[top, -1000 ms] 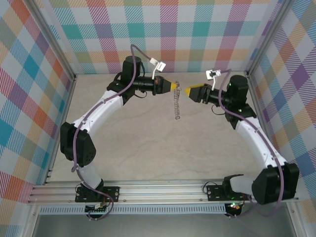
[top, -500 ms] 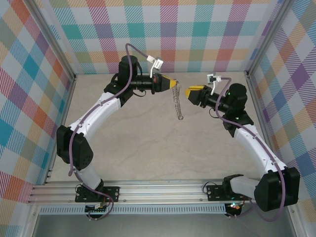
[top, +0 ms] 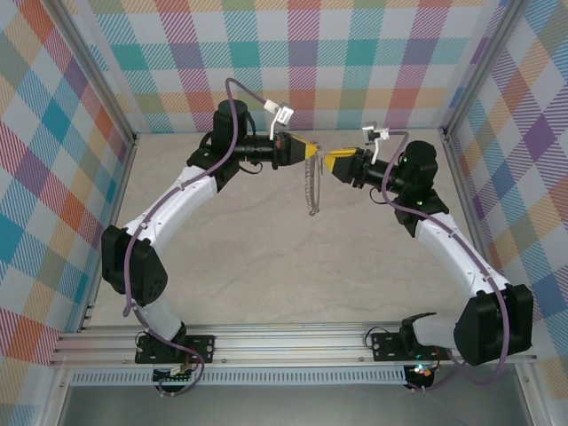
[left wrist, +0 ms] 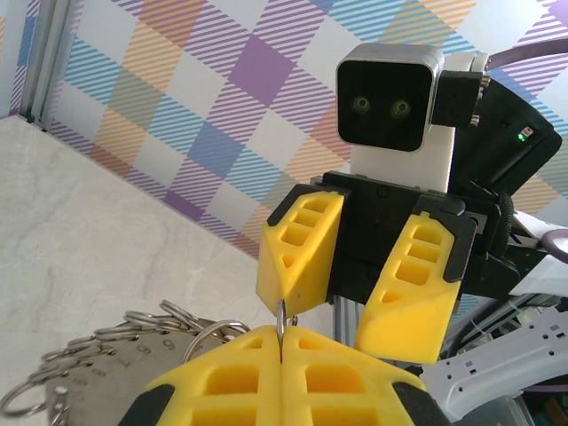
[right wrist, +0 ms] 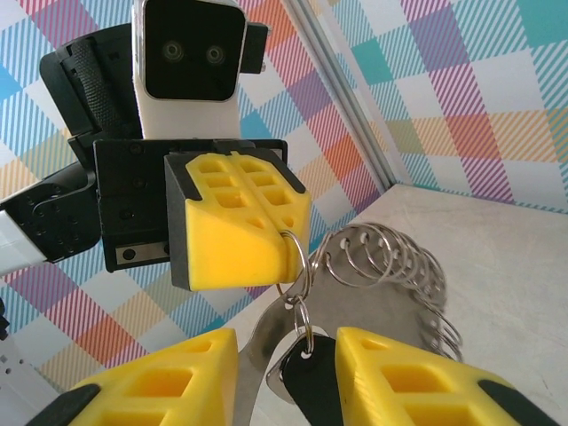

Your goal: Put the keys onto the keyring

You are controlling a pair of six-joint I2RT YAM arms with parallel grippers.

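Observation:
The keyring (right wrist: 390,266), a grey metal disc rimmed with small wire loops, hangs from one loop pinched in my left gripper (right wrist: 282,238), which is shut. In the top view the keyring (top: 310,191) dangles below the left gripper (top: 312,151). The key's black head (right wrist: 312,383) hangs on a small ring under that pinched loop. It sits between the yellow fingers (right wrist: 151,386) of my right gripper (right wrist: 288,382), which stand apart on either side. In the left wrist view the left gripper (left wrist: 280,342) clamps the thin ring edge, and the right gripper (left wrist: 342,306) faces it closely.
Both grippers meet in mid-air above the beige table (top: 266,257) near the back wall. Checked fabric walls (top: 53,177) and metal frame posts (top: 461,169) close in the sides. The right gripper (top: 333,162) nearly touches the left one.
The right gripper has moved left and up to the left gripper, and its fingers have narrowed around the key. The hanging keyring swung slightly. The left gripper stayed shut.

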